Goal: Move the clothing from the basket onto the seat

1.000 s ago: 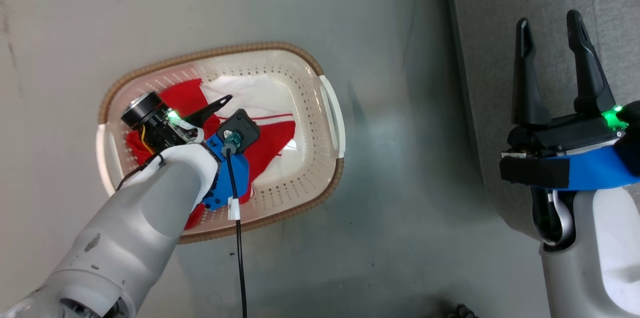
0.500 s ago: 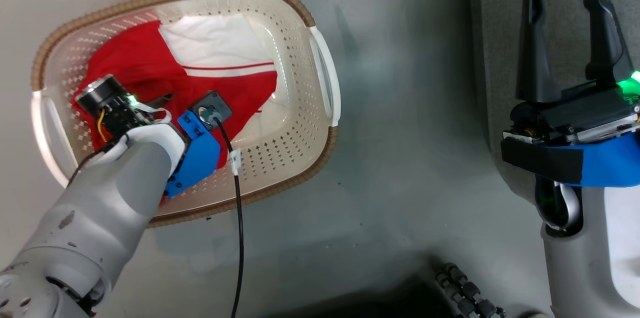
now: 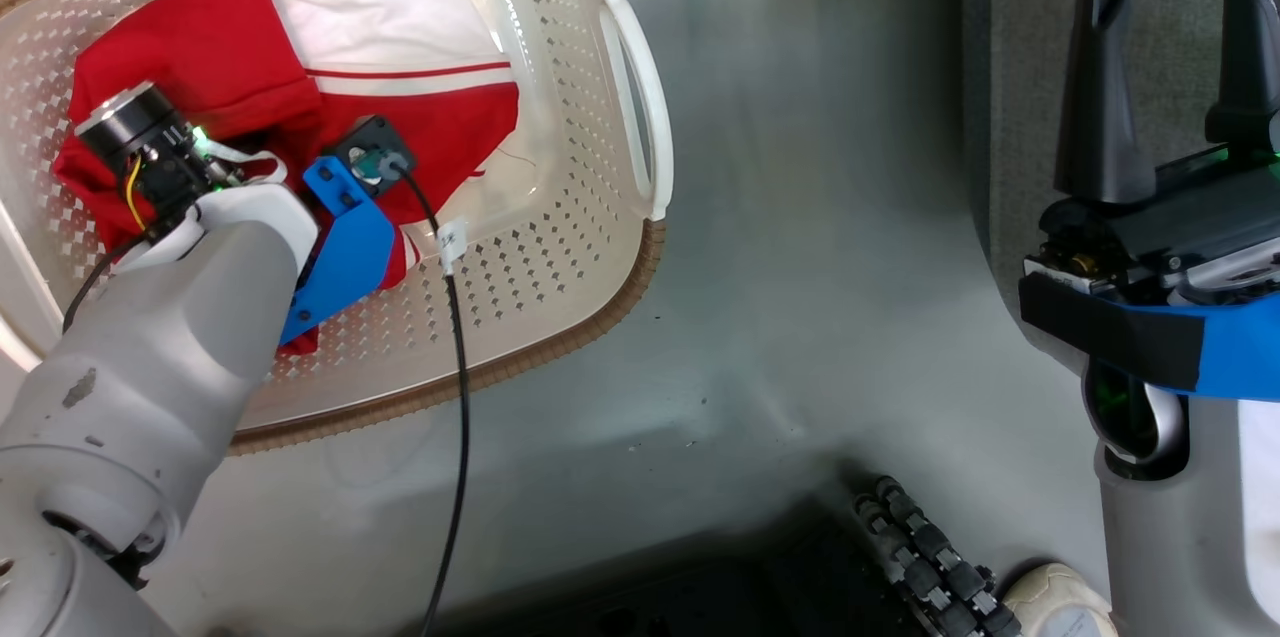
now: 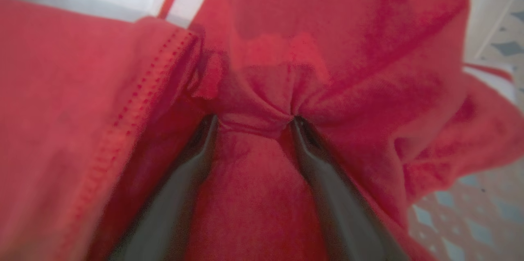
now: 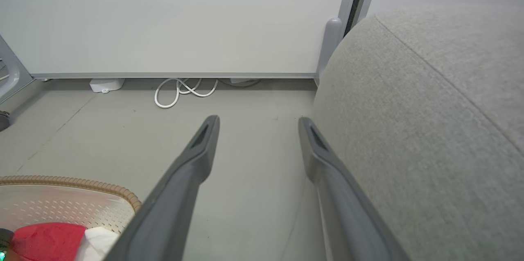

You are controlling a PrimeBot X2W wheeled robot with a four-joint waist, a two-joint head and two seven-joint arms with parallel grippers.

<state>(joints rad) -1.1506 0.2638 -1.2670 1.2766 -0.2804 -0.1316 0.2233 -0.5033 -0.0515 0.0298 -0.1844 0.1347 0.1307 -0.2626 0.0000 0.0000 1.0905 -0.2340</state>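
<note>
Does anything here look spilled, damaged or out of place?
Nothing stands out. The clothing lies crumpled inside the basket, with none over the rim that shows. The left pincer is open, tips pressed into the red fabric. The right pincer is open, near the seat.

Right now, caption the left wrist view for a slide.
Left fingers spread open, tips pressing into the red clothing in the basket, a fold bunched between them.

Red-and-white clothing [image 3: 410, 117], cream brown-rimmed basket [image 3: 560, 247], grey seat [image 5: 430, 130].
</note>
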